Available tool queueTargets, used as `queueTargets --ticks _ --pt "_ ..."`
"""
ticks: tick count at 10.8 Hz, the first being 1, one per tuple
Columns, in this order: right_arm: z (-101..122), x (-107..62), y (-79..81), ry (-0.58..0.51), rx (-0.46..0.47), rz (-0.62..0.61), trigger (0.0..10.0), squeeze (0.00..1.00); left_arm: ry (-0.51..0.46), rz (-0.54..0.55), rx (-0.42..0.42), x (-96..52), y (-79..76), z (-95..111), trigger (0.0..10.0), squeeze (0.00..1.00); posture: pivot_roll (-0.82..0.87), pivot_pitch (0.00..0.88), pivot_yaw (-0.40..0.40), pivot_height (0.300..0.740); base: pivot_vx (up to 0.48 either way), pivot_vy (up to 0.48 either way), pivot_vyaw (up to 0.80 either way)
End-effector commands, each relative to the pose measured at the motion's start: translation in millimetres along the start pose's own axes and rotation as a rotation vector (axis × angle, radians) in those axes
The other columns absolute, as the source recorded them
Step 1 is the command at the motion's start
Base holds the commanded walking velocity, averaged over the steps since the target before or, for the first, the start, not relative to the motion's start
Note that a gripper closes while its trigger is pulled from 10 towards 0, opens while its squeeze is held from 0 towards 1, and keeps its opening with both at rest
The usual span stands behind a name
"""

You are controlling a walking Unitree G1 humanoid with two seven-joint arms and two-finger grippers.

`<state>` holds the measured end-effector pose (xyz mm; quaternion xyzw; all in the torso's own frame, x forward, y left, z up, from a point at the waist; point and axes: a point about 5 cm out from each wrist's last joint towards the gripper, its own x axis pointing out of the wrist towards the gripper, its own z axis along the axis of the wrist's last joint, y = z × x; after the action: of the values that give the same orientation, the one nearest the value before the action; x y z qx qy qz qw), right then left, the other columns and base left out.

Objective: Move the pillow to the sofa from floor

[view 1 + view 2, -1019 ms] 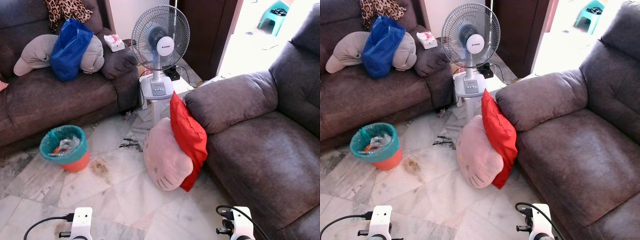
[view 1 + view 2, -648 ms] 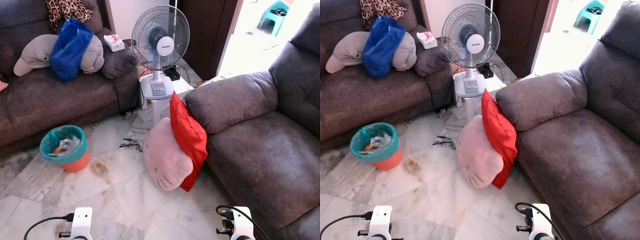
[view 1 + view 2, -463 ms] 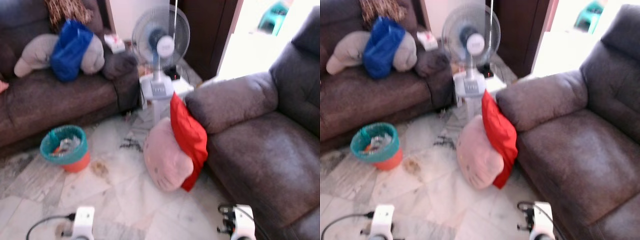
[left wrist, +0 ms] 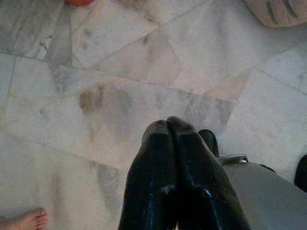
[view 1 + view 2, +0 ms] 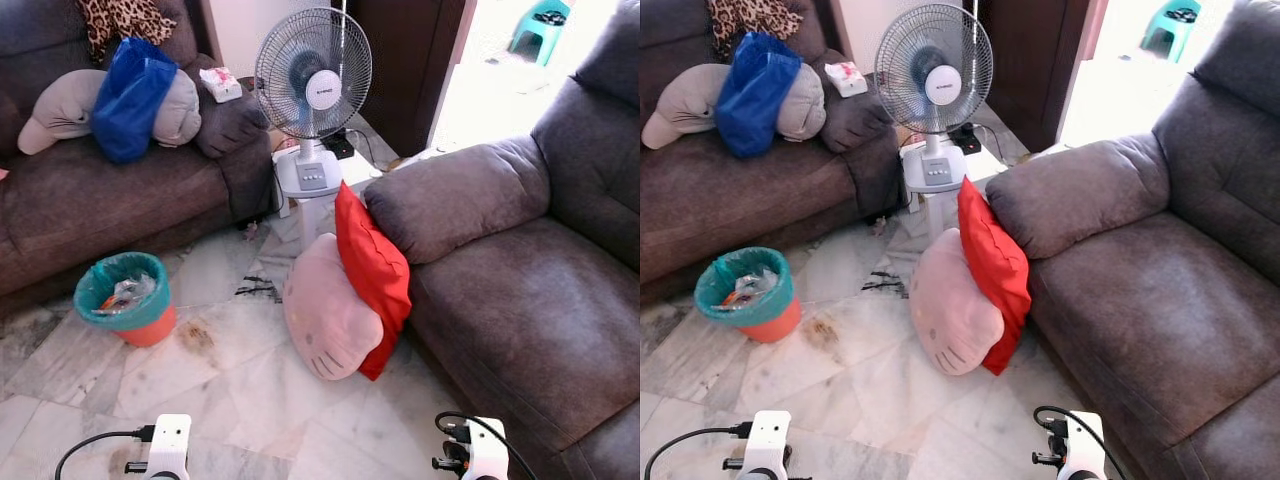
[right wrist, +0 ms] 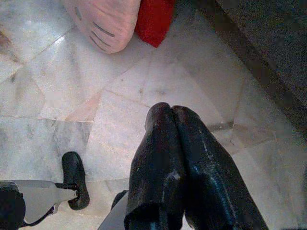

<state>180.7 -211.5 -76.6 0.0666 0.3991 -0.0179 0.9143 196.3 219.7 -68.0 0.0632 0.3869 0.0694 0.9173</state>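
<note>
Approach stage: pillows on floor, both arms low and idle.

Two pillows, one pink (image 5: pixel 325 320) and one red (image 5: pixel 372 270), stand on edge on the marble floor (image 5: pixel 240 390), leaning against the right sofa (image 5: pixel 520 290), probably propped there by its arm. Left gripper (image 4: pixel 169 125) and right gripper (image 6: pixel 168 111) hang over bare tiles, fingers pressed together, holding nothing. Also: one fan (image 5: pixel 312 75), one green bin (image 5: pixel 125 298).

Fan (image 5: pixel 312 75) by 2nd couch (image 5: pixel 110 195) w/ blue bag (image 5: pixel 130 97); teal bin (image 5: pixel 125 298) nr it.
</note>
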Motion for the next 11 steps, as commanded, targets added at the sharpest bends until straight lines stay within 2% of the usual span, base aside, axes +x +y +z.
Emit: queueTargets --ticks 1,7,9,10,11 --pt "-3.3 -0.9 0.2 0.006 0.01 0.0 10.0 0.0 0.025 0.001 -0.012 -1.6 0.5 -6.7 10.0 0.0 0.03 0.098 0.015 0.74 0.0 0.0 0.0" --pt "-1.2 0.6 3.2 0.003 0.018 0.005 10.0 0.0 0.031 0.016 0.003 -0.1 3.4 -3.3 10.0 0.0 0.04 0.078 0.026 0.74 0.0 0.0 0.0" --pt "0.1 0.9 3.2 0.003 -0.006 0.006 10.0 0.0 0.029 0.015 -0.001 -0.1 3.8 -3.3 10.0 0.0 0.04 0.067 0.027 0.74 0.0 0.0 0.0" --pt "0.3 1.2 3.9 0.009 -0.034 0.012 10.0 0.0 0.029 0.012 -0.001 -0.2 3.6 -3.4 10.0 0.0 0.04 0.065 0.027 0.74 0.255 0.0 0.52" --pt "0.0 1.3 3.8 0.009 -0.012 0.003 10.0 0.0 0.028 0.011 0.0 -0.2 3.6 -3.2 10.0 0.0 0.04 0.061 0.027 0.74 0.259 0.0 0.0"
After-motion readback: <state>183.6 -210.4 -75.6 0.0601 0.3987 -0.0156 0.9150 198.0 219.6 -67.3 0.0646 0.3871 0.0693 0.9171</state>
